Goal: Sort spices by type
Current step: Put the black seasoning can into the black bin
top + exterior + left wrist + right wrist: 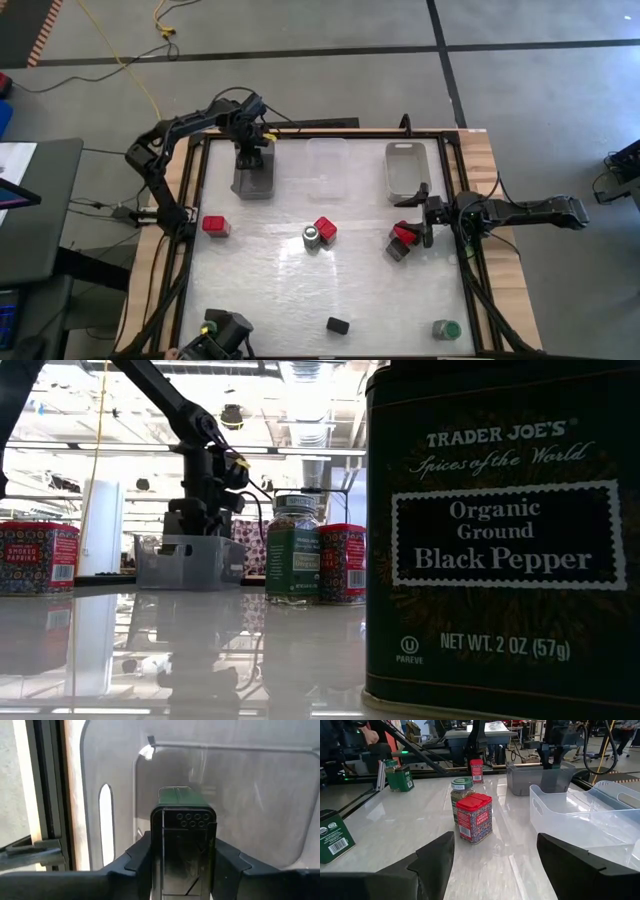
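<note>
Left tool gripping black spice tin over grey bin, right tool wide.

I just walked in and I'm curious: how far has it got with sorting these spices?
Barely started. The left gripper holds a black spice tin over the left bin. The right gripper waits open by a red tin. Other red tins, jars and a black tin sit loose on the table.
</note>
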